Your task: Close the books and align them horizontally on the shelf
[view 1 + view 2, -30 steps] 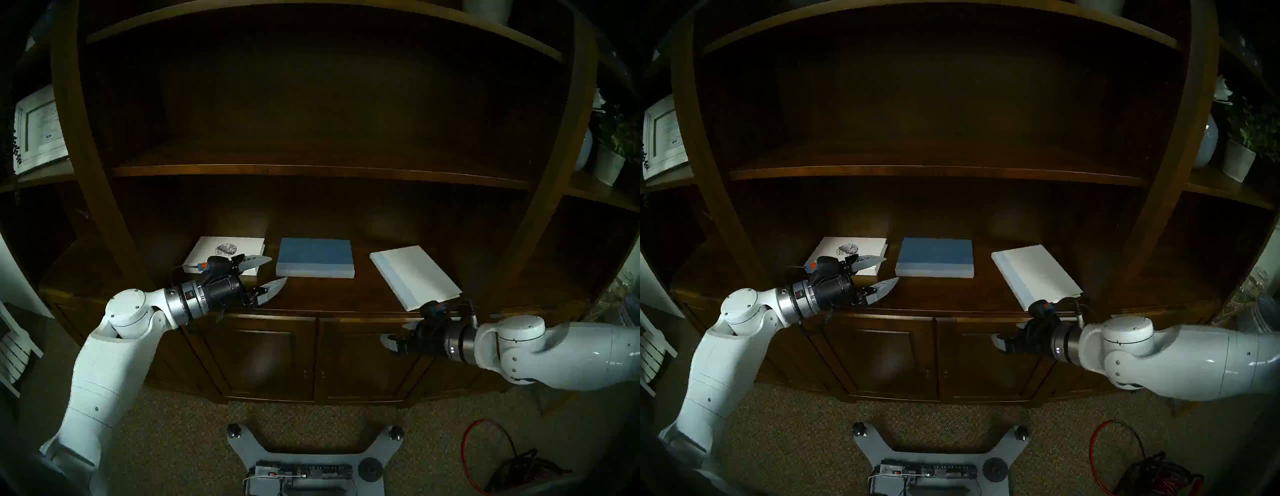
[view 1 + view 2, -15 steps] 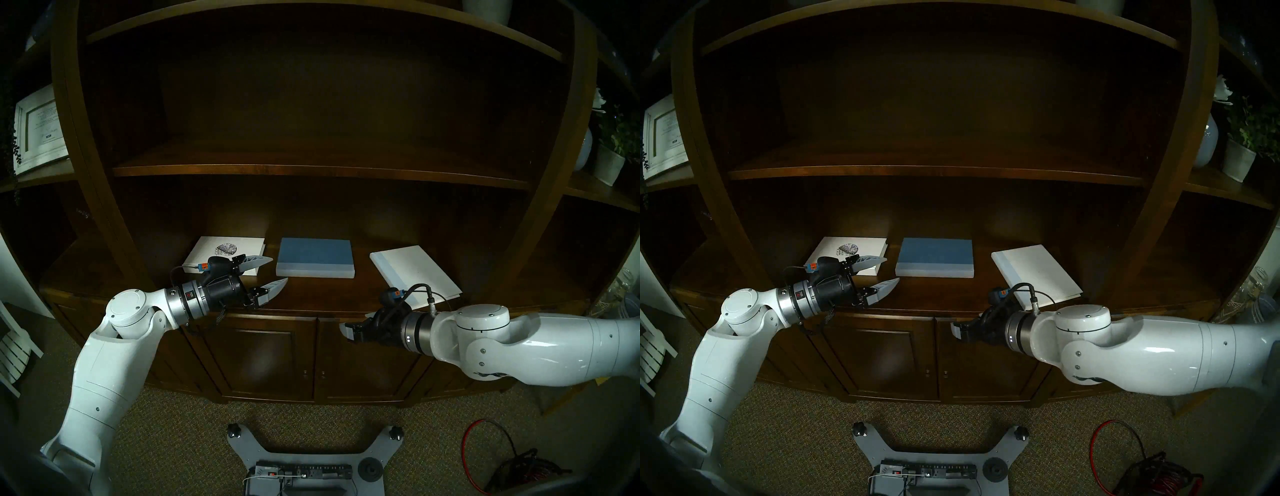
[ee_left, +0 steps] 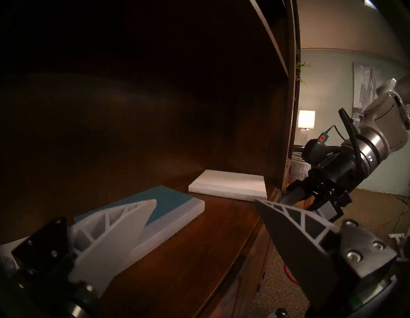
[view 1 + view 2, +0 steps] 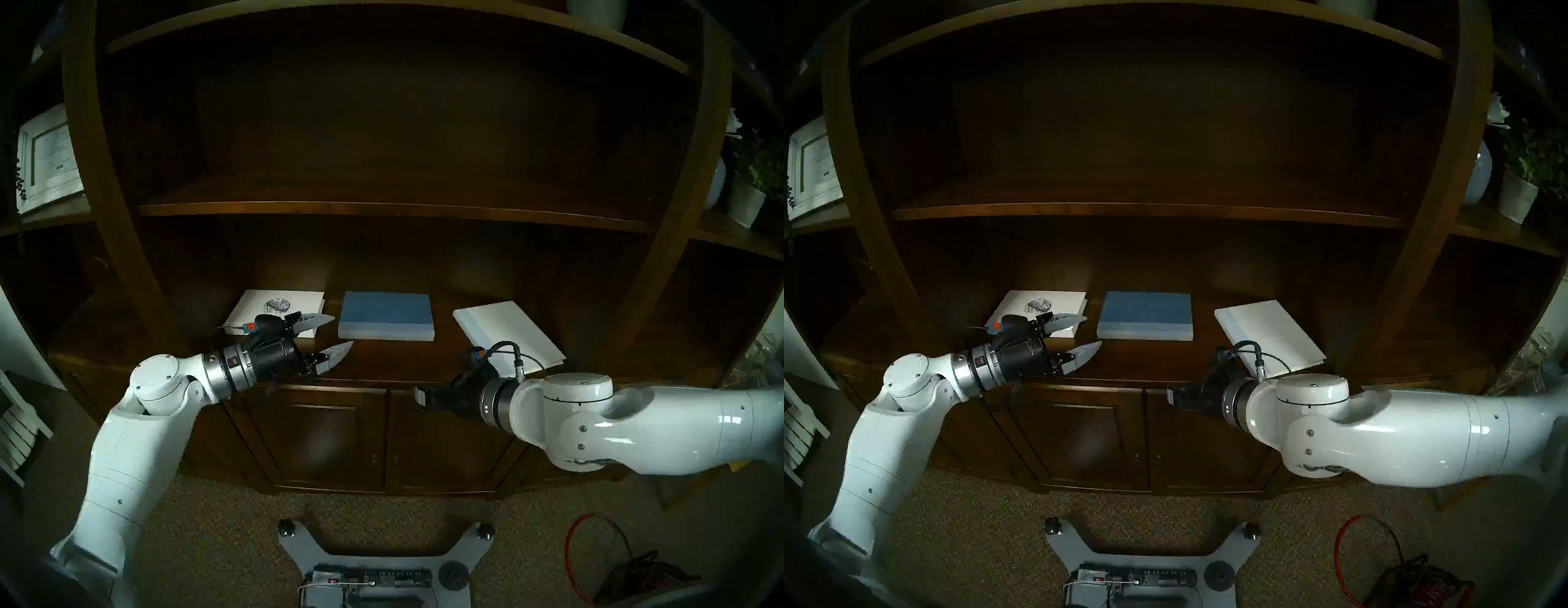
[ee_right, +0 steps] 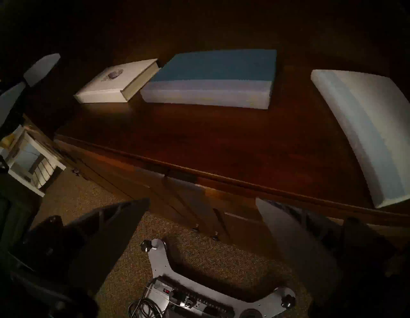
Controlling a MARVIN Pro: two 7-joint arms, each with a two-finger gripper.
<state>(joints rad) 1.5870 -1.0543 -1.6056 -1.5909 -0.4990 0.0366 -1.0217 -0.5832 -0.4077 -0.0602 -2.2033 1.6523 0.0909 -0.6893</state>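
Three books lie closed and flat on my shelf [image 4: 382, 365]: the white book with the speckled emblem [image 4: 271, 308] toward the left end, the blue book [image 4: 386, 316] at the middle, both square to the curved front edge, and the plain white book [image 4: 515, 335] toward the right end, skewed, its near corner reaching almost to that front edge. By my reading the closing is done and only this last book wants turning into line. My left pincer [image 4: 329, 335] hangs wide open and empty over the shelf's front, between the emblem book and the blue one, upper finger just above the emblem book's near right corner. My right pincer [image 4: 420, 397] sits in front of and above the shelf's front edge, gaping and holding nothing, well apart from the skewed book. The risks, as I judge them: lowering from here I could catch the front edge from above; a push at the near corner could slide the book off the front instead of pivoting it; a hard sweep left could drive it into the blue book and spoil that alignment; the smooth cover may slip under my fingers.
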